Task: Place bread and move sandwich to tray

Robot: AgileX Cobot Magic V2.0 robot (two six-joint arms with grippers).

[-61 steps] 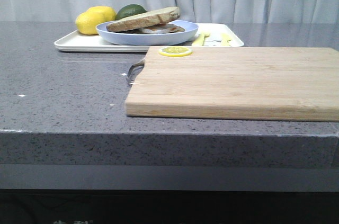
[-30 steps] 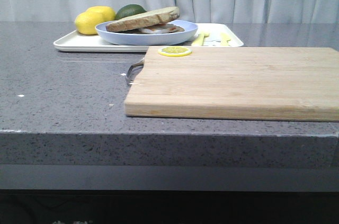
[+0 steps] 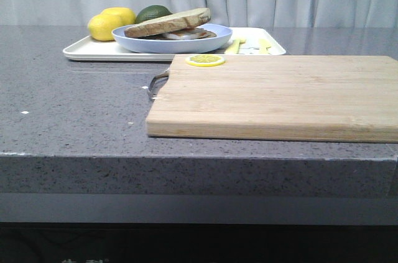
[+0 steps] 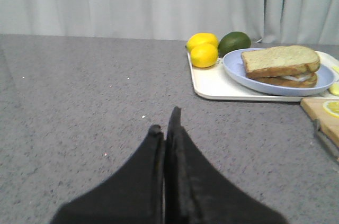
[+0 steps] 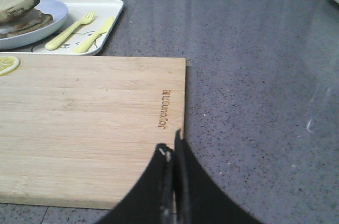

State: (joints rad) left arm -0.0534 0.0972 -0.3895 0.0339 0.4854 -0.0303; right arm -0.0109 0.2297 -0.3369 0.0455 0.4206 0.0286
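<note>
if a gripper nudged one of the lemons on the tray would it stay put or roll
It would probably roll: both lemons look rounded and sit loose on the flat tray. The low rim may not stop one. The avocado and plate beside them could block it on that side.

The bread (image 4: 279,59), a thick square slice with a pale greenish-tan face and brown crust, is lying as the top layer of the sandwich (image 3: 171,27), tilting slightly. The sandwich is sitting on a round light-blue plate (image 3: 171,43). The plate is resting on the tray (image 3: 93,50), a flat white rectangle with rounded corners and a low rim.
</note>
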